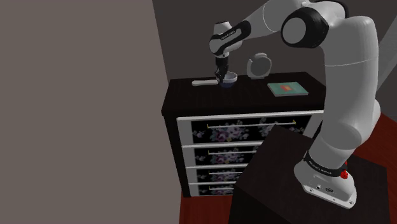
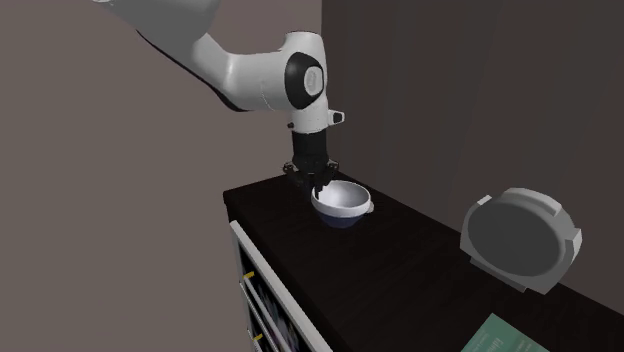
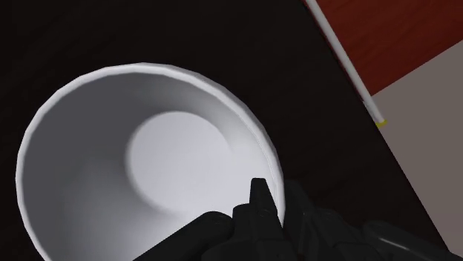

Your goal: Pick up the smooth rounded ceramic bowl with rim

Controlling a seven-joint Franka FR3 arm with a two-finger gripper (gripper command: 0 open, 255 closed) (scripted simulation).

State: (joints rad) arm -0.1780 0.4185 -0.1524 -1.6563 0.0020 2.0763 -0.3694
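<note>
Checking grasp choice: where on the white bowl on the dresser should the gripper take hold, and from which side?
Pinch the bowl at its rim, coming straight down from above: it sits upright and open, looks too wide to span, and its thin wall fits between the fingers. The gripper clasps it so, one finger inside, one outside.

The bowl (image 2: 342, 203) is round and smooth, white inside, dark blue beneath, with a thin rim. It stands mouth up toward the shoulder view's left end of the dark surface (image 1: 254, 97), the tool (image 2: 322, 187) clasping its rim.
</note>
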